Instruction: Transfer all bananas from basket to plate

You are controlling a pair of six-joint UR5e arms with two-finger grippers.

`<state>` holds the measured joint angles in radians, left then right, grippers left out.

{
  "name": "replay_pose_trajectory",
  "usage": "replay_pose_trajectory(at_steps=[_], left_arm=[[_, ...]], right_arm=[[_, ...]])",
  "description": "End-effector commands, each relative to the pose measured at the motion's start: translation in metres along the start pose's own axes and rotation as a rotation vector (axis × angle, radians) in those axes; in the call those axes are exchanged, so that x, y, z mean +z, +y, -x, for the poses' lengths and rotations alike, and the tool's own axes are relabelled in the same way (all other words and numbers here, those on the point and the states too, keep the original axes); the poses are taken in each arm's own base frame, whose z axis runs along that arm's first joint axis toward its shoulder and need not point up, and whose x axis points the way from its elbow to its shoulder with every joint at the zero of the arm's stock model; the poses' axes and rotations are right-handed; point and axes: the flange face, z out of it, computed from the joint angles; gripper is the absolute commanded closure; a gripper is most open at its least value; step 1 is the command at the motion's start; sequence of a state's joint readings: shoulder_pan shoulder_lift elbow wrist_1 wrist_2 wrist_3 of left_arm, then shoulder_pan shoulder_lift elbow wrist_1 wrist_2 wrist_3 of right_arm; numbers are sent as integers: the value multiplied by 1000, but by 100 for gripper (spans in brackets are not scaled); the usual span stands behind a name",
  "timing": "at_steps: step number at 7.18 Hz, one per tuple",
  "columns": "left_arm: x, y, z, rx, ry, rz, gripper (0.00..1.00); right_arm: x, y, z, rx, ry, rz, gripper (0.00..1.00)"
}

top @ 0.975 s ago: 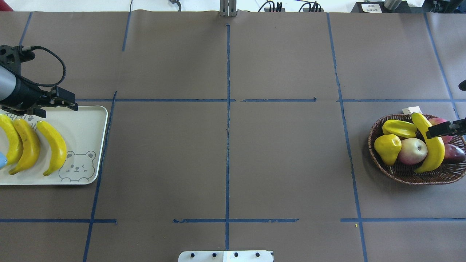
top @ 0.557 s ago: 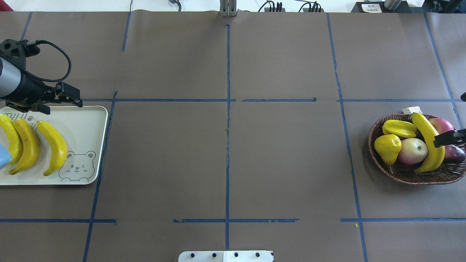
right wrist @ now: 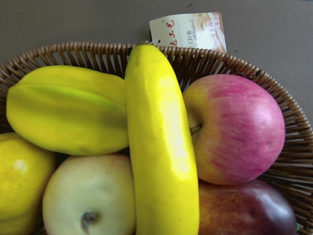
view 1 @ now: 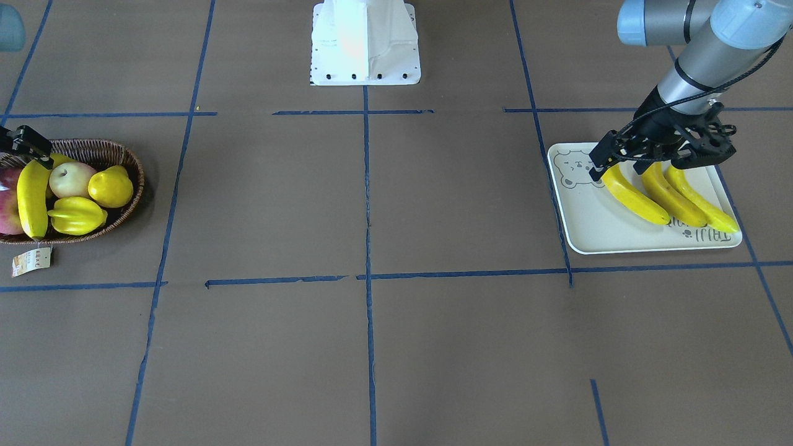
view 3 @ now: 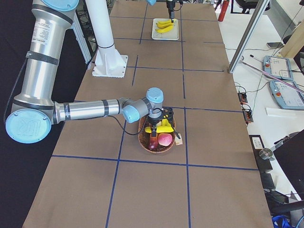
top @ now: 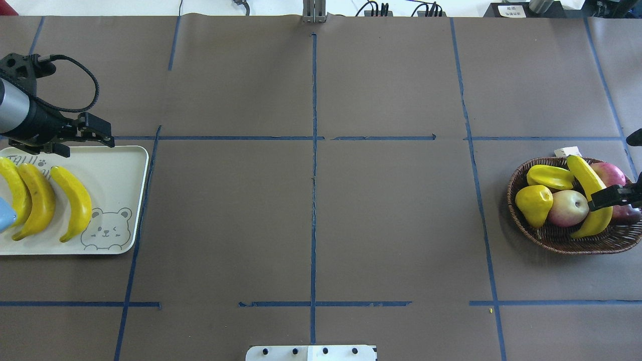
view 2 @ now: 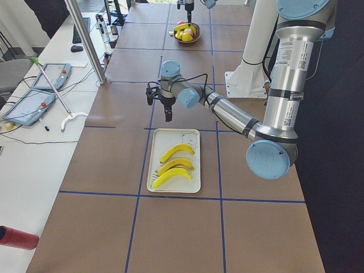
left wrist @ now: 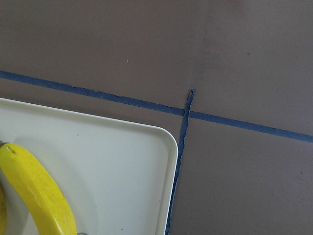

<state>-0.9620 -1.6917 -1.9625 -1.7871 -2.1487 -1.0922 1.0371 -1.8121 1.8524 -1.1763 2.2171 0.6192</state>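
The right gripper [top: 612,196] hangs low over the basket [top: 562,241], just above the one banana [right wrist: 161,147] left in it. Only one black finger shows at the edge of the overhead view and none in the wrist view, but its jaws stand wide open. The step in hand looks like the pick of this fourth banana. It lies on top of the pile, running from the rim by the tag [right wrist: 188,30] back toward the robot. The starfruit [right wrist: 68,107] and pale apple [right wrist: 88,196] bed it on one side, the red apple [right wrist: 234,127] and a dark fruit [right wrist: 244,210] on the other. To do it well, the fingers should straddle the banana across its width near mid-length and go down only to its flanks, since deeper they would wedge against the apples. A mid-length hold should keep it level, and a straight lift before any sideways travel should clear the rim without rolling the round fruit. The smooth, curved skin could twist in a loose pinch, so the close wants to be firm. Far across the table, the plate [top: 115,170] holds three bananas [top: 72,203] side by side, with bare space beside the bear drawing for the fourth. The left gripper [top: 80,140] hovers over the plate's far edge, jaws apart and empty. The plate lies well away from the right arm, so the carry probably ends in a hand-over near mid-table.
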Motion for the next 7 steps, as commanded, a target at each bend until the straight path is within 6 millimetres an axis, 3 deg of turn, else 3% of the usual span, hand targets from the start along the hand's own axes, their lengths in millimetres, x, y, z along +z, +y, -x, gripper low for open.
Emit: replay_pose_trajectory(at_steps=[1,2,4,6,7], left_arm=[[-1,0,0,0,1,-1,1],[-2,0,0,1,2,-3,1],[-1,0,0,0,0,-3,1],[-2,0,1,-1,1,-2,1],[-1,0,0,0,1,-1,1]], right_arm=[[3,1,-1,4,-17,16,25],[3,1,0,0,-19,15,69],[5,-6,3,-8,-21,12,91],[-5,-8,16,-30,-67,13,98],[-25,-7,23,-41,-83,-20,99]])
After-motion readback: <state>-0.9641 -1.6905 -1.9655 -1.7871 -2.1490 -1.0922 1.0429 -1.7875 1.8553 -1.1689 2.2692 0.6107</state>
